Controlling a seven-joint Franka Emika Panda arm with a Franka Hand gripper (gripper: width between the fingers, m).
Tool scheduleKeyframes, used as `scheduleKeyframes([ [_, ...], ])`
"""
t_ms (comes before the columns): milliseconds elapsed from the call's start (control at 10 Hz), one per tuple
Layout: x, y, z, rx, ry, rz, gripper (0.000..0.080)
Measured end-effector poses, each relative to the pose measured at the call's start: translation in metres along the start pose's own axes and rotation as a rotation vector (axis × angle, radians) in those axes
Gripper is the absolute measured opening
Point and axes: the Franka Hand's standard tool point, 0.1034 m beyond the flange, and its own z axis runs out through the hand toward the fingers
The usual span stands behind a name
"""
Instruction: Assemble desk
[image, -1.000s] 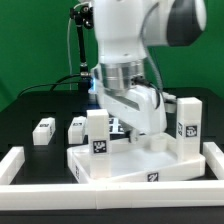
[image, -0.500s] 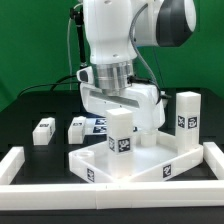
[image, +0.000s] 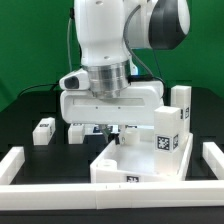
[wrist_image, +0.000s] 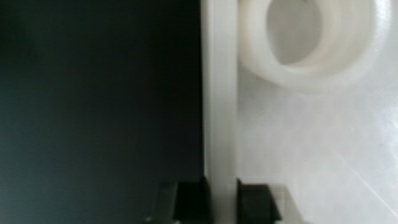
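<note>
The fingers (wrist_image: 260, 203) are pressed in on the thin rim (wrist_image: 219, 120) of the desk's panel (image: 140, 165). In the wrist view we see a dark pad on each side of that white wall with no gap, so it's a proper pinch. On one side of the pinched rim there's just the black tabletop (wrist_image: 89, 100). On the other side is the panel's white floor, with a round socket (wrist_image: 313, 45) a bit ahead of the fingers, near the rim.

In the exterior view we can make out the fingers just below the arm's big white hand block, and they sit at the panel's far edge. The panel lies low, on the camera side of the fingers, and we can't tell if it's flat on the tabletop or lifted a hair.

Two legs stand upright on it, both to the exterior view's right of the fingers. The front leg (image: 167, 132) has its tag facing us, and the rear leg (image: 180, 100) is just behind it.

Two more lie on the tabletop to the exterior view's left of the fingers, apart from the panel. The loose leg (image: 75, 131) is partly tucked under the arm, and the far loose leg (image: 43, 130) is out by itself. White rails (image: 45, 187) run round the front and sides.
</note>
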Motion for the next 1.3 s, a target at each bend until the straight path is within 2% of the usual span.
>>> scheduleKeyframes([
  [200,0.014,0.000,-0.003,-0.013,0.025,-0.207,0.0060],
  [600,0.016,0.010,-0.003,-0.055,0.008,-0.512,0.0060],
  [700,0.024,0.013,-0.005,-0.074,0.006,-0.636,0.0060],
  [900,0.043,0.008,-0.007,-0.102,0.015,-0.786,0.0060],
  [1000,0.057,0.007,-0.011,-0.111,0.016,-0.867,0.0060],
  [1100,0.070,0.006,-0.015,-0.110,0.008,-0.947,0.0060],
  [1300,0.079,-0.003,-0.018,-0.151,0.002,-1.072,0.0060],
])
